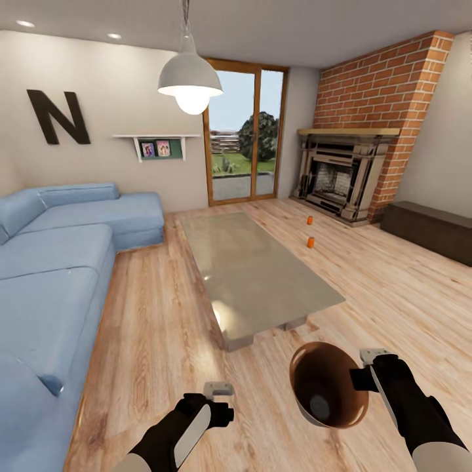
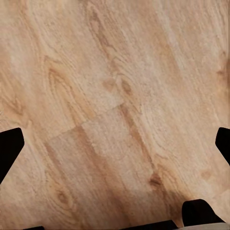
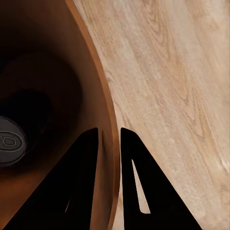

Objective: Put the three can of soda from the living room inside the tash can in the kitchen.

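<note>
Two orange soda cans stand on the wood floor near the fireplace, one (image 1: 309,220) farther off and one (image 1: 311,242) closer. My right gripper (image 1: 362,379) is shut on the rim of the trash can (image 1: 341,373), holding it tilted above the floor. In the right wrist view the fingers (image 3: 109,132) straddle the bin's wall (image 3: 57,72), and a third can's grey top (image 3: 8,141) lies at the bottom, also visible from the head camera (image 1: 319,406). My left gripper (image 1: 219,400) hangs open over bare floor, its fingers spread wide (image 2: 115,143).
A glass coffee table (image 1: 255,269) stands between me and the cans. The blue sectional sofa (image 1: 52,275) runs along the left. The brick fireplace (image 1: 341,174) and a dark low bench (image 1: 429,229) are at the right. Open floor runs to the right of the table.
</note>
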{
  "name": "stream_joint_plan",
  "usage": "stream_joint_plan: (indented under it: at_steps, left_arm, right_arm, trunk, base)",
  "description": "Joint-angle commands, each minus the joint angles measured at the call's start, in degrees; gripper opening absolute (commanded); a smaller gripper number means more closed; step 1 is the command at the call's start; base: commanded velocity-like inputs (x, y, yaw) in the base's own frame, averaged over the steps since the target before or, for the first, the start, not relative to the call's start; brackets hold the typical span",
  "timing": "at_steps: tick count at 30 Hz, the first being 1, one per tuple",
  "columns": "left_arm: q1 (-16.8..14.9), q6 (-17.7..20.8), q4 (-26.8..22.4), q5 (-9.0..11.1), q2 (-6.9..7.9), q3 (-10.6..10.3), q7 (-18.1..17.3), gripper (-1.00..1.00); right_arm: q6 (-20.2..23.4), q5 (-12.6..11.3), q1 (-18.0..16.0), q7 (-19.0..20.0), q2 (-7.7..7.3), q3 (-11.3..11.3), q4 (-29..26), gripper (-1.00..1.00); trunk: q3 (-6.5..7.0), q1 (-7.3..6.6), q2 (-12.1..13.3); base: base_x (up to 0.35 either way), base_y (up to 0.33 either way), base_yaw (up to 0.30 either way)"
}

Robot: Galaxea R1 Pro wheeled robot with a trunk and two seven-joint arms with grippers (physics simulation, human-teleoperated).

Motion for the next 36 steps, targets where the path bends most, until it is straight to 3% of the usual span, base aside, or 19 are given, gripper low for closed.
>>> stream_joint_plan:
  at_steps: [1,11,15,24,26,30,36]
  left_arm:
    - [0.0,0.0,0.0,0.0,0.01,0.0,0.0,1.00]
    - [0.0,0.0,0.6,-0.3,-0.06,0.0,0.0,1.00]
    - [-0.1,0.0,1.9,-0.3,-0.06,-0.1,0.0,1.00]
    - [-0.1,-0.9,5.5,0.0,0.01,0.3,-0.1,1.00]
    - [-0.1,-1.8,5.9,0.0,0.01,0.2,-0.1,1.00]
    - [-0.1,-2.7,6.8,0.0,0.00,0.2,-0.1,1.00]
    - [-0.1,-4.7,9.9,-0.1,-0.05,0.0,-0.1,1.00]
  right_arm:
    - [0.0,-0.7,0.0,0.3,0.01,0.0,0.0,-1.00]
    - [0.0,-0.7,0.0,0.3,-0.07,-0.2,0.4,-1.00]
    - [-1.9,-0.8,0.0,0.4,-0.37,-0.6,3.9,-1.00]
    - [-4.3,-1.4,0.0,0.3,-0.74,-6.6,9.2,-1.00]
    - [-5.8,-1.4,0.0,0.3,-0.85,-6.9,11.6,-1.00]
    - [-14.3,-1.3,0.0,-0.6,-1.12,-7.6,19.6,-1.00]
    - [-17.9,-1.3,0.0,-0.8,-2.33,-8.5,24.2,-1.00]
  trunk:
    - [0.21,-0.23,0.4]
    - [2.46,-2.43,4.4]
    - [3.40,-3.30,6.0]
    - [5.16,-5.28,9.6]
    - [5.53,-5.72,10.4]
    - [6.25,-6.60,12.0]
    - [7.33,-7.92,14.5]
  base:
    - [0.000,0.000,0.000]
    - [0.000,0.000,0.000]
    - [0.000,0.000,0.000]
    - [0.000,0.000,0.000]
    - [0.000,0.000,0.000]
    - [0.000,0.000,0.000]
    - [0.000,0.000,0.000]
